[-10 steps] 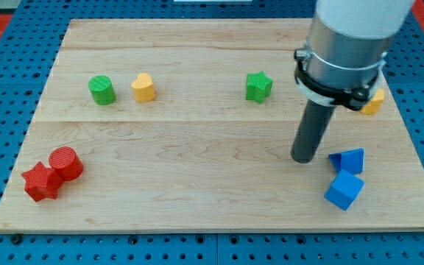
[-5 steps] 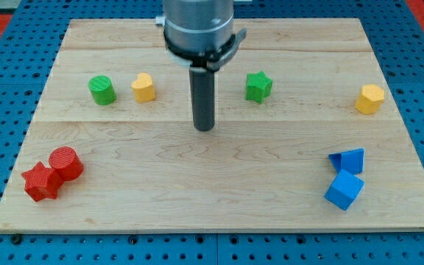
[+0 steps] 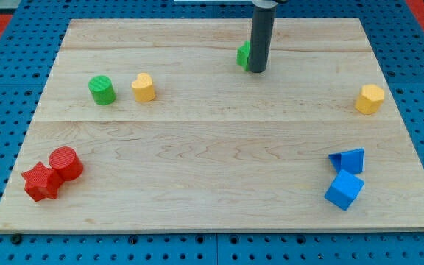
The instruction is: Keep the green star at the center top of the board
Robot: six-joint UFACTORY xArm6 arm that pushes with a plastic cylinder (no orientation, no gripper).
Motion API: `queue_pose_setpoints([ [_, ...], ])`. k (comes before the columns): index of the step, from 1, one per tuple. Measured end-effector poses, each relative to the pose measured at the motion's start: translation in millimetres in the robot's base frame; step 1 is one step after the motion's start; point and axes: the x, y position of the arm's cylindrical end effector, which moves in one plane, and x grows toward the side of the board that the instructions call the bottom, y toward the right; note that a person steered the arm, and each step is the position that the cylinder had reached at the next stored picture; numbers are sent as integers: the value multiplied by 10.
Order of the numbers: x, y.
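Note:
The green star [image 3: 244, 55] lies near the top of the wooden board [image 3: 212, 177], a little right of centre, and the rod hides most of it. My tip [image 3: 258, 70] stands right against the star's right side, touching it or nearly so. Only the star's left edge shows past the rod.
A green cylinder [image 3: 102, 90] and a yellow block [image 3: 144, 87] lie at upper left. A yellow hexagonal block [image 3: 370, 99] lies at right. Two blue blocks [image 3: 347, 160] [image 3: 343, 190] lie at lower right. A red cylinder [image 3: 65, 162] and a red star [image 3: 40, 182] lie at lower left.
My tip swept from the right side to the board's middle, then up to the star's right side. The green star has moved up and slightly left, towards the top.

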Motion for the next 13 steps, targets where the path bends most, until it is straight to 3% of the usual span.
queue_pose_setpoints([
  [1,-208,-21],
  [6,-403,-24],
  [13,-404,-94],
])
